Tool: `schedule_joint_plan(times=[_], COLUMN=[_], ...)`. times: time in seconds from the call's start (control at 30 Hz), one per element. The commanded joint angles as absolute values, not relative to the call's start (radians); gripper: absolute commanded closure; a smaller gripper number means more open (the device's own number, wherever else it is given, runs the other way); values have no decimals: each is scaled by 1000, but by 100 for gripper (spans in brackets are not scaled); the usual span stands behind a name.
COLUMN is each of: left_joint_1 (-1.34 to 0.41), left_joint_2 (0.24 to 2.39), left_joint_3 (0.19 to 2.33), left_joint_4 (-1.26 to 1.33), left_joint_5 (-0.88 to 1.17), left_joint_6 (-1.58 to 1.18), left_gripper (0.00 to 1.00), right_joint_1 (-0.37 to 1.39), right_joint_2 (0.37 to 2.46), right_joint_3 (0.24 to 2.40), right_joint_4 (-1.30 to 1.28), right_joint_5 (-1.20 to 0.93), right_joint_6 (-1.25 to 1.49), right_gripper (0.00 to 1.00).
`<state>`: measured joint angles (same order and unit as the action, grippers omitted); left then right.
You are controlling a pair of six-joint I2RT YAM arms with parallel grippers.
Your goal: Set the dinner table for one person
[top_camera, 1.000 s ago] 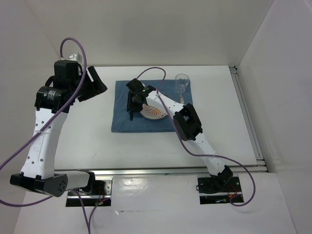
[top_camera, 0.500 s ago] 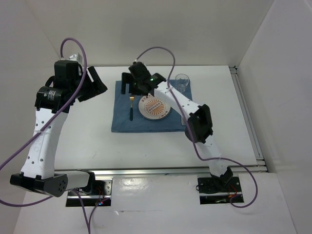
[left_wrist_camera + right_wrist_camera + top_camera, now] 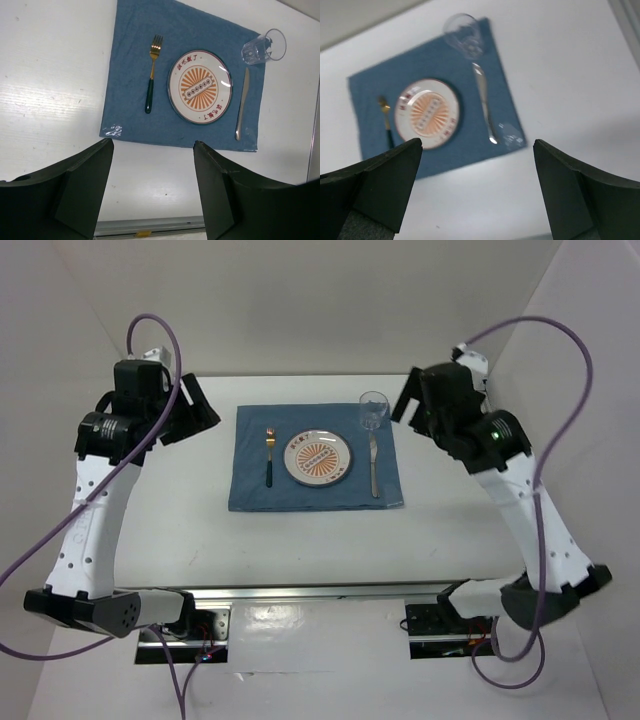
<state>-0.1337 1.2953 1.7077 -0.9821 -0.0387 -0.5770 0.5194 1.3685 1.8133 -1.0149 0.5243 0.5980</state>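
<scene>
The large matte white rectangular tabletop (image 3: 300,540) fills the overhead view's middle. At its upper centre a blue cloth placemat (image 3: 250,490) carries a round orange-patterned plate (image 3: 318,459), with a gold dark-handled fork (image 3: 269,454) to its left, a silver knife (image 3: 373,466) to its right and a clear glass (image 3: 373,410) above the knife. This is one diner's layout, seemingly complete. The left gripper (image 3: 152,200) and right gripper (image 3: 477,195) hang spread and empty at upper left and right, clear of it.

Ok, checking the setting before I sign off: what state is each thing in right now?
placemat: flat on the dinner table.
plate: face up, empty, mid-placemat.
fork: lying left of plate, tines pointing far.
knife: lying right of plate.
glass: upright, placemat's far right corner.
left gripper: open, empty, raised.
right gripper: open, empty, raised.
</scene>
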Motion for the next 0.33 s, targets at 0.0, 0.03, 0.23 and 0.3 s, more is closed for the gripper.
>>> schedule_joint_plan(times=[0.0,0.03,0.23,0.3], left_joint_1=[-127,-127,-127,-127], left_joint_2=[1293,1293,1333,1333], left_joint_3=[1733,1724,1724,1724], left_joint_4=[-931,-931,-931,-931], left_joint_5=[-20,-20,3,3], left_joint_6=[-558,-558,-568,-568], left_gripper=[21,21,21,21], right_joint_1=[488,477,404,391], right_joint_2=[1229,1159,1085,1085], right_joint_3=[1668,1628,1592,1592], right_joint_4=[-1147,-1147,-1230,-1259], right_joint_5=[595,595,617,638], right_joint_6=[652,667,683,695], right_gripper=[0,0,0,0])
